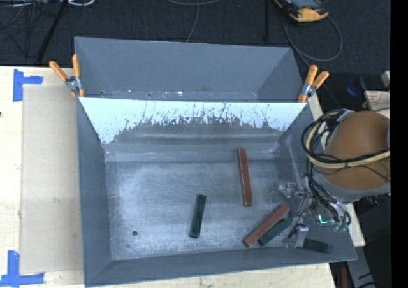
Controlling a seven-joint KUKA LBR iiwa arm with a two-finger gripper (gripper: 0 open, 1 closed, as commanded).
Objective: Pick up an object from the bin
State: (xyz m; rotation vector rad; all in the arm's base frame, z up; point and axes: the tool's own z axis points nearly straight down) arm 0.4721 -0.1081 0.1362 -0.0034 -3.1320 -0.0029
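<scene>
Closest to the lens is the arm's rounded orange-brown cover (357,146), ringed by looped black and yellow cables (317,146) and hanging over the right rim of the grey metal bin (92,172). That bin is the biggest thing in sight, with sloping walls and a scuffed flat floor. Below the cover the wrist reaches down into the near right corner, where the jaws sit low among wires and metal parts; whether they are open or closed cannot be told, and nothing can be made out between them. Right of the floor's middle a straight brown stick (244,176) lies running near to far, well apart from the jaws. A slanted brown stick (266,226) lies in the near right corner, its far end just beside the jaws and its near end pointing to the near left. A dark green stick (197,215) lies alone near the middle of the floor, almost near to far. A short dark green piece (275,233) lies along the right side of the slanted brown stick, touching or nearly touching it, just left of the jaws. Another small dark piece (315,245) lies by the near right wall under the wrist. A tiny dark spot (135,234) marks the floor towards the near left corner.
</scene>
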